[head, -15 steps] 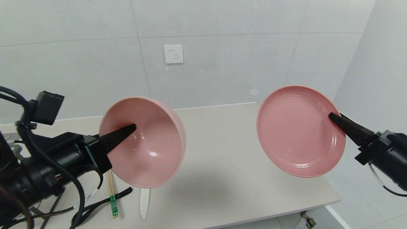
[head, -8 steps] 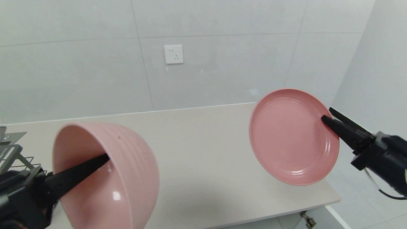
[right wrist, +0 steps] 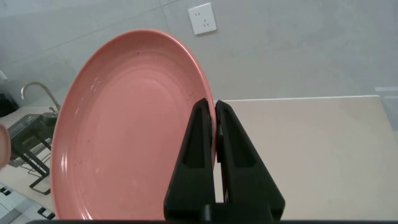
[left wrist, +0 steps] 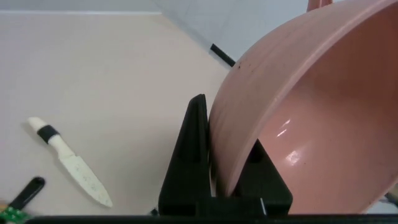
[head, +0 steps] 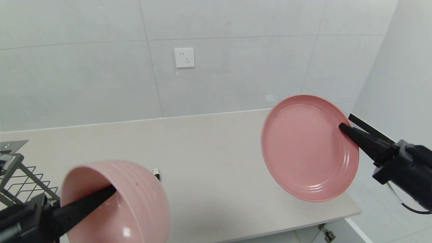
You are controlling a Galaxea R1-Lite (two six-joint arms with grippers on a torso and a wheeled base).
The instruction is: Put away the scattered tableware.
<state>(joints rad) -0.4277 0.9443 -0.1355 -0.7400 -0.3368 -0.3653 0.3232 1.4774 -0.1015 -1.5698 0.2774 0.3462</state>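
Just beside the wire rack (head: 20,182), on its right, the left gripper (left wrist: 225,152) is clamped across the wall of the pink bowl (head: 135,199), one finger inside and one outside. The bowl hangs tilted on its side above the table (head: 216,145). A white knife (left wrist: 71,163) lies on the table, right of the rack. Far to the rack's right, the right gripper (right wrist: 213,115) pinches the rim of the pink plate (head: 307,148), which it holds near upright in the air.

Recommendation: the bowl appears due for the rack first. Turn it to suit the rack, lower it slowly, and release only once it is seated. The rim pinch may let the plate swing, so hold that arm steady.
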